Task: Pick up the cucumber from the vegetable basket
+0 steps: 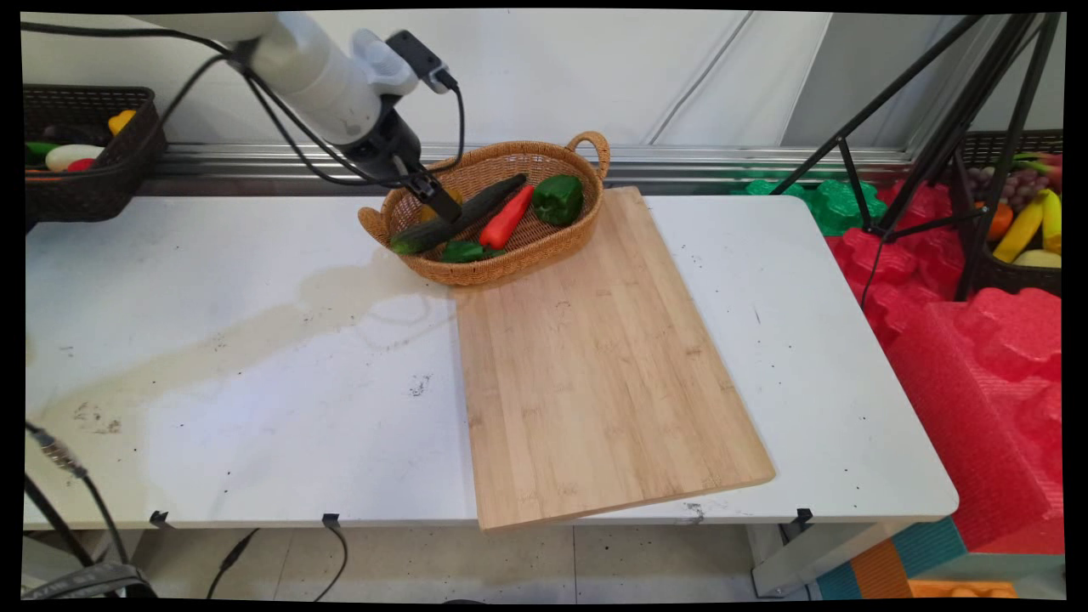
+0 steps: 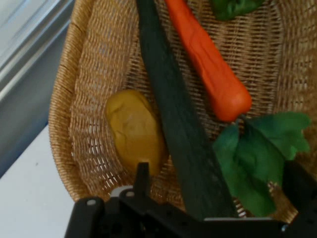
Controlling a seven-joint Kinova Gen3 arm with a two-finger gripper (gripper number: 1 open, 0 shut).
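A woven wicker basket (image 1: pixel 510 268) stands at the back of the white table. In it lie a long dark green cucumber (image 1: pixel 489 202) (image 2: pixel 178 134), an orange carrot (image 1: pixel 507 217) (image 2: pixel 208 64) with green leaves (image 2: pixel 262 158), a green pepper (image 1: pixel 558 198) and a yellow potato (image 2: pixel 134 130). My gripper (image 1: pixel 442 204) (image 2: pixel 220 186) is above the basket's left part, open, with one finger on each side of the cucumber. The left finger (image 2: pixel 142 178) is nearer to the potato. The left end of the cucumber lies at the basket's rim.
A bamboo cutting board (image 1: pixel 586 357) lies in front of the basket, touching it. A black basket (image 1: pixel 85 153) with vegetables stands at the back left. Right of the table are a black tripod (image 1: pixel 935 127), red foam (image 1: pixel 977 357) and a fruit basket (image 1: pixel 1020 229).
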